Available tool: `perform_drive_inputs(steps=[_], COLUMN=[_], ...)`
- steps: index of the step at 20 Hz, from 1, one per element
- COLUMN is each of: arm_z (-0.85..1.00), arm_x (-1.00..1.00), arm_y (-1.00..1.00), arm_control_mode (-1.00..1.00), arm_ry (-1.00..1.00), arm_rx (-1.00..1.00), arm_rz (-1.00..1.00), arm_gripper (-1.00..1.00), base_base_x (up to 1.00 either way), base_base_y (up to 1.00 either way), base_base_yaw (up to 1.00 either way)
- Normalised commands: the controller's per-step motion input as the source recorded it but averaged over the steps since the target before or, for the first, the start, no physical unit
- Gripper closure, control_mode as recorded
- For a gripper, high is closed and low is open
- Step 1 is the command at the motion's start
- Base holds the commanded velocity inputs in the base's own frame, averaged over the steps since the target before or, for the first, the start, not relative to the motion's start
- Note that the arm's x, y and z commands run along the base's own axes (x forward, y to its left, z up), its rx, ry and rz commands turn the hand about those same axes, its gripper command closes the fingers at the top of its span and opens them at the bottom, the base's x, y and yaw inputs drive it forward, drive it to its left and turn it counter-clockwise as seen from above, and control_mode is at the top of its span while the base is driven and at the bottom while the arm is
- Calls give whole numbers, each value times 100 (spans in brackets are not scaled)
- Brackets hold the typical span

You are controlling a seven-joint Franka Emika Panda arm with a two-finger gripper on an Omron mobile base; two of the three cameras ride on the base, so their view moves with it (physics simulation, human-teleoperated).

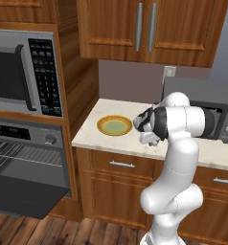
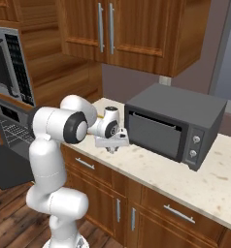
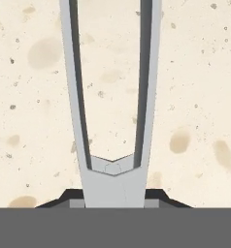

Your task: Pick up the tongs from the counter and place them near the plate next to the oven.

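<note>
Tongs (image 3: pixel 112 179) pinched at hinge end, jaws clamped tight on them, arms sticking out over table (image 3: pixel 195 72). Plate (image 1: pixel 114 125) sits beside oven (image 1: pixel 25 158), left of you. Swing fast, long arms may pivot, slip, or clip plate rim.

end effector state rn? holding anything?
End effector: closed on the tongs at their joined end, the two arms running away from it over the counter.

Matt grey metal tongs (image 3: pixel 112 179) over speckled stone counter (image 3: pixel 200 97) (beige, smooth).
</note>
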Motion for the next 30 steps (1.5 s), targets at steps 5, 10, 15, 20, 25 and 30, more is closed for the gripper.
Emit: perform_drive_inputs(steps=[5,10,15,20,25,30], arm_z=[-35,-5,0,0,16,79], arm_x=[0,0,0,0,-3,-34], arm_y=[0,0,0,0,0,2], arm_control_mode=[-100,-100,-100,-100,-100,-100], arm_ry=[0,0,0,1,0,-2], arm_rx=[0,0,0,0,0,0], arm_rz=[-2,0,-2,-3,-1,0], arm_gripper=[100,100,-100,-100,-100,-100], base_base_x=[0,0,0,0,0,0], base_base_y=[0,0,0,0,0,0], base_base_yaw=[0,0,0,0,0,0])
